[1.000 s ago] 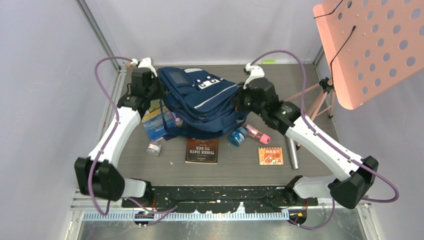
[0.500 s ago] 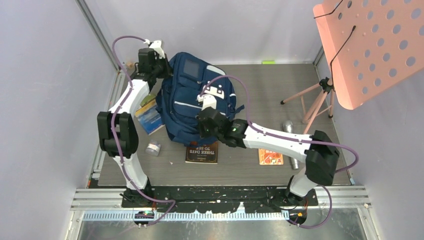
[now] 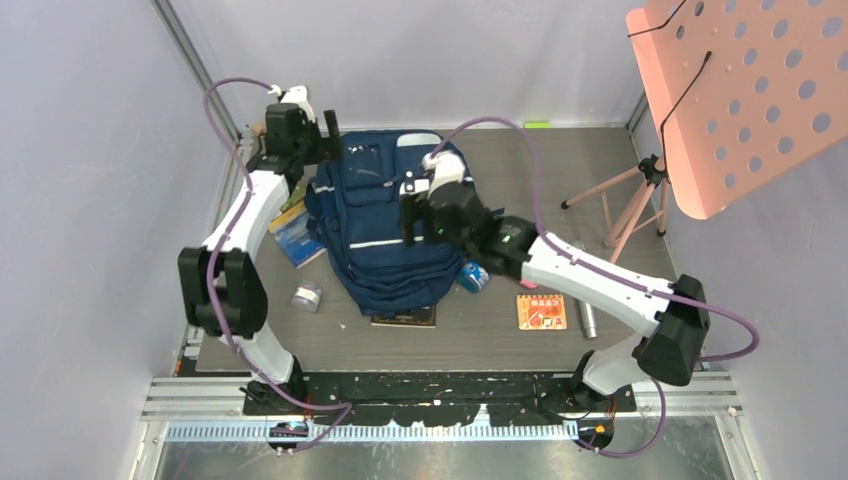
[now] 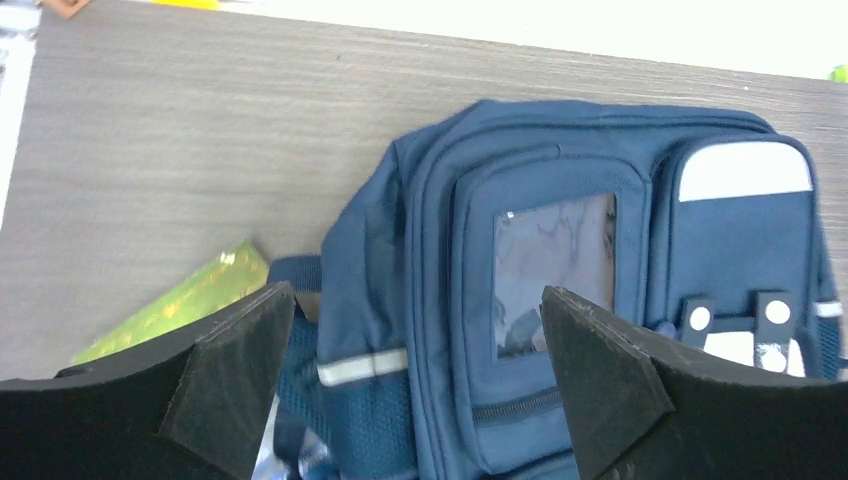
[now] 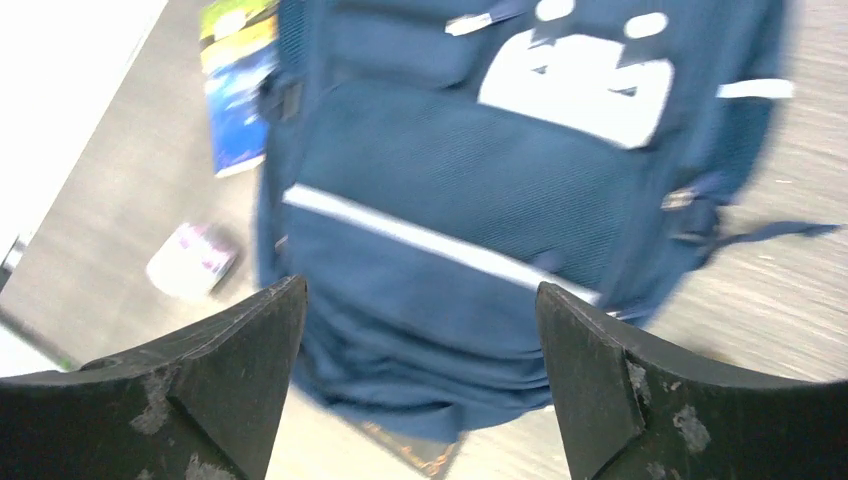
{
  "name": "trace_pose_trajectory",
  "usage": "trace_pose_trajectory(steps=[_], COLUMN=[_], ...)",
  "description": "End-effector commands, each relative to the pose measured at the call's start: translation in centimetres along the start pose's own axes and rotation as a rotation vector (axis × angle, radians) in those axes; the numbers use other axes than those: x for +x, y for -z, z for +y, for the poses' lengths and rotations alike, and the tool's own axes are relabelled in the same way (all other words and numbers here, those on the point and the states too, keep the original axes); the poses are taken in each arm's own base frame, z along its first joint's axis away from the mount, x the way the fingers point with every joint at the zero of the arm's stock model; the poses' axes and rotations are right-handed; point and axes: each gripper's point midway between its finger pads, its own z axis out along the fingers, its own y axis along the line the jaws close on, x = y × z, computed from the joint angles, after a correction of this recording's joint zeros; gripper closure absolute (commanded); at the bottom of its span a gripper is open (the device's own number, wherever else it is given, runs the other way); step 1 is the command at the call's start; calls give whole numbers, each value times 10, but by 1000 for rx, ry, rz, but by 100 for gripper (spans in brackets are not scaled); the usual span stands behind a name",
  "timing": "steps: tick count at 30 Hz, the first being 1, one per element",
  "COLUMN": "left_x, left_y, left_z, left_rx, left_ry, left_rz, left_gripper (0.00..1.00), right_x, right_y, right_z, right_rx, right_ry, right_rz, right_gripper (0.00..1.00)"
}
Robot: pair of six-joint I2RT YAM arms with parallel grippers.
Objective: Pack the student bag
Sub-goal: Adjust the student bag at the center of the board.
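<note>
- Bench [image 3: 620, 150] with a grey wood-grain top is seen from above, with a bag and small school items spread over it.
- Student bag [image 3: 385, 250], navy with pale stripes and white patches, is laid flat with its front face up. It is placed left of the bench's middle, its length running from the far side towards the near side.
- Left gripper [image 3: 328, 135] is held at the bag's far left corner. In the left wrist view its jaws are spread wide apart with nothing gripped, and the bag's clear window pocket is seen beyond the gap.
- Right gripper [image 3: 418, 222] is held over the middle of the bag. In the right wrist view its jaws are also spread wide apart and nothing is held; the striped front of the bag is seen blurred beyond them.
- Blue booklet [image 3: 297, 238] is laid just beside the bag's left edge, and a yellow-green packet [image 4: 180, 305] is seen at the same side.
- Small silver tin [image 3: 307, 296] is set near the bag's near left corner, apart from it.
- Dark book [image 3: 405, 318] is partly covered by the bag's near edge.
- Blue roll [image 3: 473, 276] is placed just beside the bag's near right corner.
- Orange booklet [image 3: 541, 311] and silver cylinder [image 3: 587, 318] are laid side by side, right of the bag and apart from it.
- Pink tripod [image 3: 630, 200] is stood at the far right, and a pink perforated board [image 3: 750, 90] fills the upper right corner of the view.
</note>
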Motion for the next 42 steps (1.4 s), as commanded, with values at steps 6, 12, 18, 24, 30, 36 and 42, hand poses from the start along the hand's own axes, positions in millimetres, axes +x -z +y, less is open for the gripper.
trace_pose_trajectory(steps=[6, 12, 18, 24, 30, 36, 42], left_x=[61, 145, 191, 203, 196, 197, 188], left_y=[118, 156, 170, 162, 152, 135, 110], left_z=[-21, -30, -35, -42, -50, -53, -68], left_rx=[100, 164, 202, 243, 290, 315, 411], left_ry=[249, 400, 477, 518, 533, 527, 524], left_rz=[45, 178, 236, 269, 253, 268, 276], left_gripper=[2, 2, 2, 4, 18, 23, 56], right_x=[-12, 4, 19, 42, 60, 69, 53], right_y=[-4, -27, -47, -69, -85, -95, -90], right_z=[-111, -145, -124, -113, -116, -107, -98], right_rx=[155, 156, 19, -37, -27, -69, -104], right_ry=[-129, -181, -230, -290, -301, -335, -356], right_rz=[44, 115, 180, 256, 310, 345, 317], right_gripper=[9, 10, 14, 21, 25, 48, 94])
